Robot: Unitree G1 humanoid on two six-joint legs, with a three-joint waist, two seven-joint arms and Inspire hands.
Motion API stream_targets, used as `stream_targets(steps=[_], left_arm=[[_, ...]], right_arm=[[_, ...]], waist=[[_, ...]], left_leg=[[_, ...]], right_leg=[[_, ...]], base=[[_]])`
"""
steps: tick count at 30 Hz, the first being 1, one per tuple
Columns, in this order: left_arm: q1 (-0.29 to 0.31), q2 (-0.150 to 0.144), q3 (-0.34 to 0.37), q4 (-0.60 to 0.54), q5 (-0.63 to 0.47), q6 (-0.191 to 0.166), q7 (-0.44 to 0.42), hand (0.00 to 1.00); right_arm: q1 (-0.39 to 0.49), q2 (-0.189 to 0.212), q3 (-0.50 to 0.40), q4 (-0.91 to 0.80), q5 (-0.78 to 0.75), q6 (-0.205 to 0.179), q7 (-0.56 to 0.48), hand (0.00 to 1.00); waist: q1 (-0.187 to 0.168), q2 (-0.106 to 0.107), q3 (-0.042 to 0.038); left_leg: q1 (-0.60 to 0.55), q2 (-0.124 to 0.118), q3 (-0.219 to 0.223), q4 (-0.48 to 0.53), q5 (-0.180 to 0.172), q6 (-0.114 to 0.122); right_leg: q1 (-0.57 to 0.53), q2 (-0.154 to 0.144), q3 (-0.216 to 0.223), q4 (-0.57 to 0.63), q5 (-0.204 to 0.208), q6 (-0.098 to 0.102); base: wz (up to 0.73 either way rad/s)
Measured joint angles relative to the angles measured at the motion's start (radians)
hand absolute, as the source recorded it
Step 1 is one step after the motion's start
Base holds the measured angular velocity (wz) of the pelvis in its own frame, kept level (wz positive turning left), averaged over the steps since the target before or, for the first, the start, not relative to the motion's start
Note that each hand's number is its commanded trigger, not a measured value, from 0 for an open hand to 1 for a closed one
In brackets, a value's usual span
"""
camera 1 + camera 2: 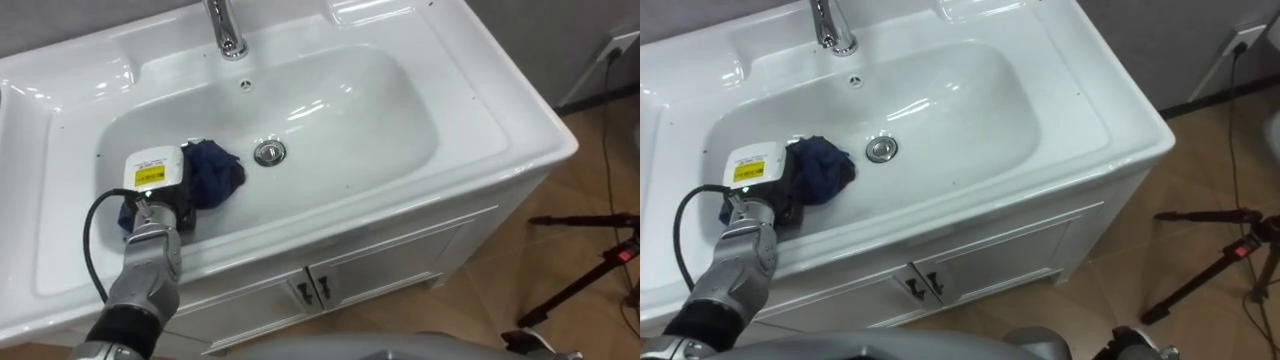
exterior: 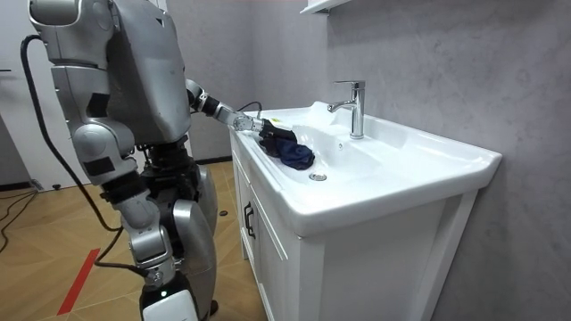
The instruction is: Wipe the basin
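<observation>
A white basin (image 1: 400, 130) is set in a white vanity top, with a chrome drain (image 1: 269, 152) at its middle. A dark blue cloth (image 1: 214, 172) lies bunched on the basin's left slope, just left of the drain. My left hand (image 1: 160, 200) comes in from the lower left and grips the cloth's left part, its fingers curled into the cloth. In the room view I stand at the vanity's front, with my left arm stretched out over the rim to the cloth (image 2: 294, 153).
A chrome faucet (image 1: 226, 28) stands at the basin's far rim. Cabinet doors (image 1: 330, 285) with small handles are below the front edge. A black tripod (image 1: 600, 270) stands on the wooden floor at the right. A grey wall runs behind the vanity.
</observation>
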Motion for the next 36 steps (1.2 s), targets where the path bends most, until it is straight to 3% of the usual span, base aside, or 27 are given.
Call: stream_targets(steps=[10,15,20,27,36], left_arm=[[0.0,-0.001,0.09,-0.014,-0.093,-0.04,0.05,1.0],[-0.002,0.0,0.172,-0.156,-0.14,-0.036,0.076,1.0],[-0.002,0.001,0.19,-0.227,-0.186,-0.033,0.117,1.0],[-0.001,0.0,0.204,-0.275,-0.192,-0.034,0.12,1.0],[-0.001,0.0,0.23,-0.353,-0.227,-0.034,0.124,1.0]], right_arm=[[0.003,0.002,0.001,0.005,0.009,-0.025,-0.032,0.0],[0.016,0.002,-0.003,0.011,0.01,-0.023,-0.035,0.0],[0.028,0.004,-0.009,0.006,0.015,-0.024,-0.04,0.0],[0.034,0.006,-0.01,0.003,0.014,-0.024,-0.039,0.0],[0.049,0.005,-0.011,0.004,0.014,-0.023,-0.028,0.0]], waist=[[0.004,0.003,0.0033],[0.013,0.007,0.006],[0.021,0.01,0.006],[0.026,0.011,0.0071],[0.048,0.027,0.0096]], left_leg=[[-0.001,0.0,-0.009,0.002,0.0,0.0],[-0.027,-0.001,-0.029,0.017,0.0,0.0],[-0.032,-0.002,-0.04,0.021,0.001,0.0],[-0.033,-0.003,-0.052,0.025,0.001,0.0],[-0.037,-0.003,-0.048,0.023,0.0,0.0]], right_leg=[[0.003,-0.002,-0.009,0.0,-0.001,0.0],[-0.013,-0.007,-0.029,0.001,0.0,-0.001],[-0.01,-0.011,-0.047,0.001,-0.003,-0.002],[-0.009,-0.012,-0.049,0.001,-0.004,-0.002],[-0.014,-0.011,-0.047,0.005,-0.005,-0.002]], base=[[0.02],[0.1],[0.08],[0.01],[0.0]])
